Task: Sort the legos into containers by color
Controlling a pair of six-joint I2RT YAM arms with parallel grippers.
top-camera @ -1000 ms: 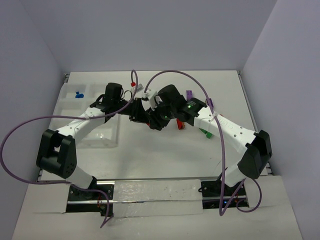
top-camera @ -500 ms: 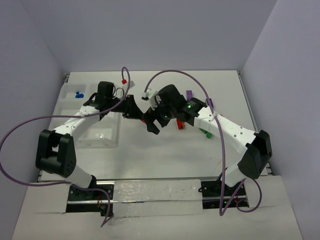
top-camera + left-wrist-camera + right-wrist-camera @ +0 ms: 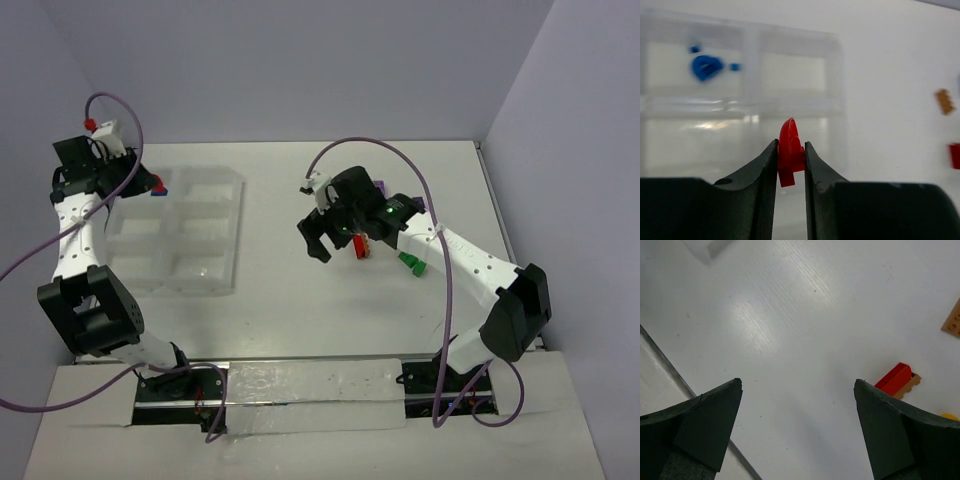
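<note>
My left gripper (image 3: 791, 145) is shut on a small rounded red lego (image 3: 789, 156), which stands up between the fingertips. In the top view that gripper (image 3: 150, 183) hangs over the far left corner of the clear divided tray (image 3: 222, 282). Blue legos (image 3: 706, 66) lie in a far compartment. My right gripper (image 3: 315, 240) stands wide open over bare table mid-scene, with nothing between its fingers (image 3: 715, 415). To its right lie a red brick (image 3: 895, 378) on an orange piece (image 3: 910, 384), a green lego (image 3: 409, 263) and purple ones (image 3: 379, 186).
An orange brick (image 3: 953, 320) and a yellow bit (image 3: 950, 416) lie at the right edge of the right wrist view. A corner of the tray (image 3: 707, 247) shows at its top. The left wrist view shows an orange brick (image 3: 944, 101) and a red piece (image 3: 955, 155) far right.
The two grippers stood together at mid-table; the right one opened wide. My left arm swung far left to the tray's back corner with the red lego in its grip.
</note>
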